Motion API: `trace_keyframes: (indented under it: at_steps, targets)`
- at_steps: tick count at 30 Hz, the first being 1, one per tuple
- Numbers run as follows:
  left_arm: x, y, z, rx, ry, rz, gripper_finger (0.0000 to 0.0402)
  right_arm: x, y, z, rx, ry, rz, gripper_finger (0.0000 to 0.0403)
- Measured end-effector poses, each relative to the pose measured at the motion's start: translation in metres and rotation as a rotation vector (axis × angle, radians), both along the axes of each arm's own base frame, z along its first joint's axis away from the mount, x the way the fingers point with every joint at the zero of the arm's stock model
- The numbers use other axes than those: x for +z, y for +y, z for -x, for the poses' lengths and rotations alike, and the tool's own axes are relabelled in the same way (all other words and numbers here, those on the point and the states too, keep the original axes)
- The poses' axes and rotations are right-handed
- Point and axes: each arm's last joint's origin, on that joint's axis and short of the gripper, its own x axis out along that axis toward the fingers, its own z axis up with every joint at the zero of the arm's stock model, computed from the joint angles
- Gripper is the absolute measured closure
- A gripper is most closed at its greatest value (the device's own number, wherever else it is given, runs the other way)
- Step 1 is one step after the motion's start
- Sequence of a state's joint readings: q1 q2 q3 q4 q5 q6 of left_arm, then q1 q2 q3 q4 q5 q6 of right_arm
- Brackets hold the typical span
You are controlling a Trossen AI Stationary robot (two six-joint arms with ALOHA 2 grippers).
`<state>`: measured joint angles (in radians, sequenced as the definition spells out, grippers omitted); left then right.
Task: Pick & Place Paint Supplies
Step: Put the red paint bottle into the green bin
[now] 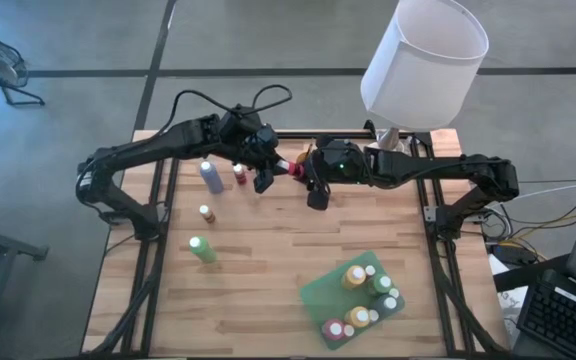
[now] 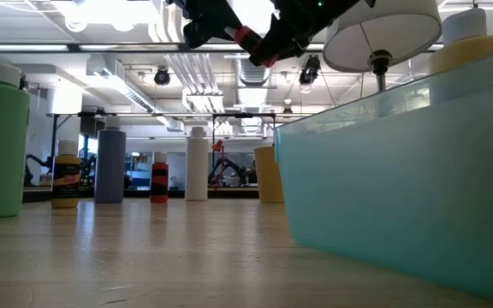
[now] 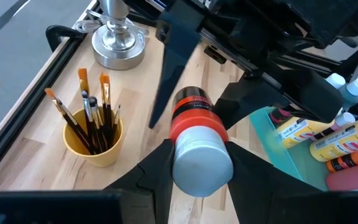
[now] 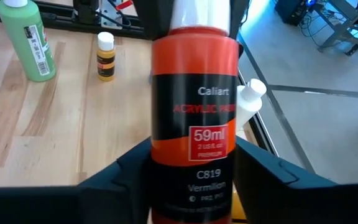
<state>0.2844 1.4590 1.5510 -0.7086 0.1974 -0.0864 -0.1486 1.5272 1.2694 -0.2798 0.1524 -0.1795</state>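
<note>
at upper centre of the high view, left gripper point(image 1: 268, 172) and right gripper point(image 1: 306, 178) meet above the table point(image 1: 268, 280). both sets of fingers grip one vermilion paint bottle point(image 1: 291, 168).

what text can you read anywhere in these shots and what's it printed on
All on the vermilion bottle, which both grippers have between their fingers:
"Caliart"
"ACRYLIC", red print, the rest of that line unclear
"59ml"
"C819"
"Vermilion"
Fine print under "59ml" and at the label's foot: too small to read.
Labels on the green bottle, small yellow bottle and tray bottles: too blurred to read.
</note>
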Motion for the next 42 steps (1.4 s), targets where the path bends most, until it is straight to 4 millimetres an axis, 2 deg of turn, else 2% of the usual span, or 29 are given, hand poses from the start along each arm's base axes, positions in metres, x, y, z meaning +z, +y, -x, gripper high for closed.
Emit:
trace_keyframes:
  at_steps: [4,9,13,25,35,42]
  targets:
    - [-0.0001,0.0,0.0,0.0,0.001,0.0,0.0271,0.0001,-0.0001,0.0,-0.001,-0.001,0.0,0.0189]
    - [-0.0002,0.0,0.0,0.0,0.001,0.0,0.0271,0.0001,-0.0003,0.0,-0.002,-0.002,-0.001,0.0182]
    - [-0.0001,0.0001,0.0,0.002,0.0,-0.002,0.0271,0.0001,-0.0003,0.0,-0.003,-0.002,-0.003,0.0199]
    - [0.0,0.0004,0.0001,0.008,0.0,-0.006,0.0271,0.0,0.0001,0.0,0.005,0.001,0.001,0.0284]
    - [0.0001,0.0004,0.0001,0.007,0.0,-0.006,0.0271,0.0,0.0001,0.0,0.005,0.001,0.002,0.0267]
    - [0.0,0.0004,0.0001,0.007,0.0,-0.006,0.0269,0.0,0.0001,0.0,0.004,0.0,0.002,0.028]
